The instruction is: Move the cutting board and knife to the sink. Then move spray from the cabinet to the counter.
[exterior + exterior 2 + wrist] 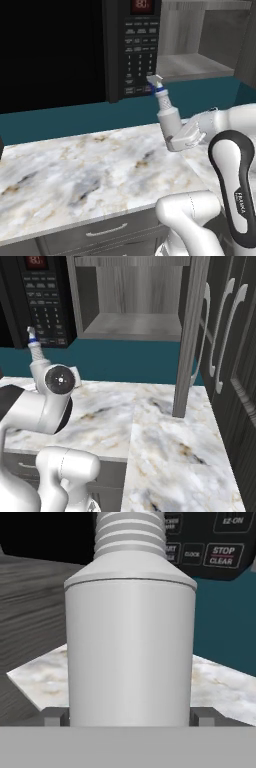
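The spray (167,116) is a pale grey-white bottle with a white trigger head and blue nozzle. It stands upright over the back of the marble counter (100,170), in front of the microwave's keypad. My gripper (173,141) reaches in from the right, low on the bottle. In the hand view the spray (130,652) fills the gap, and both fingertips (54,716) sit against its sides. In the right base view the arm covers the lower part of the spray (36,356). The cabinet (132,323) niche stands open, its shelf bare. The cutting board, knife and sink are out of view.
A black microwave (135,45) hangs directly behind the bottle. A grey upright panel (187,356) comes down onto the counter (165,441) at the niche's right side. Tall dark doors with long handles (225,356) stand to the right. Drawers (105,231) run below the counter's front edge.
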Motion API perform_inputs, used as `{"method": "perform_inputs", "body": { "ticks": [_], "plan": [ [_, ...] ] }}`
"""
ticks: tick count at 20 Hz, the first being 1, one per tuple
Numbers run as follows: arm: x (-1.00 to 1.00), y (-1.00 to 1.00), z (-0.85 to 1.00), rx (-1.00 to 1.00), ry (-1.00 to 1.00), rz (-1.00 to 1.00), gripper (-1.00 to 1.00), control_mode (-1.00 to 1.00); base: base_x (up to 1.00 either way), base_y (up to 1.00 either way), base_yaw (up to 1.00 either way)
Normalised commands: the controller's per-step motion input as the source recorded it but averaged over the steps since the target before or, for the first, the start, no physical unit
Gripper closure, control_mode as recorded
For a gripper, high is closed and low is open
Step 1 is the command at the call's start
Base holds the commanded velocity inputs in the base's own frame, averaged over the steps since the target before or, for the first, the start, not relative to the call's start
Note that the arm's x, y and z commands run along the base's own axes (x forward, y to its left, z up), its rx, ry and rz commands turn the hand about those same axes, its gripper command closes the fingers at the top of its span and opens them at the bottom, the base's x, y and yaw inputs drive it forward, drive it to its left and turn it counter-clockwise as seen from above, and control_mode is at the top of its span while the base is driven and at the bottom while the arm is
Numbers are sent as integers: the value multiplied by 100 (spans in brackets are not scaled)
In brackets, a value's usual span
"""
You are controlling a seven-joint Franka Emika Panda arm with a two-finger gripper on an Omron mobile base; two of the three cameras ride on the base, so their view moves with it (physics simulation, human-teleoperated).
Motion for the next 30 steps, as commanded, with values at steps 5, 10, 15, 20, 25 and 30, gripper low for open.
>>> {"method": "perform_inputs", "body": {
  "ticks": [5, 10, 15, 20, 25, 30],
  "plan": [
    [10, 18, -48, 0, -7, 0, 100, -100, 0, 0, 0],
    [14, 8, -51, 0, -11, 0, 100, -100, 0, 0, 0],
    [21, 6, -56, 0, -9, 0, 100, -100, 0, 0, 0],
    [21, 6, -56, 0, -10, 0, 100, -100, 0, 0, 0],
    [25, 11, -53, 0, -9, 0, 100, -100, 0, 0, 0],
    [26, 22, -51, 0, -8, 4, 100, -100, 0, 0, 0]
  ]
}}
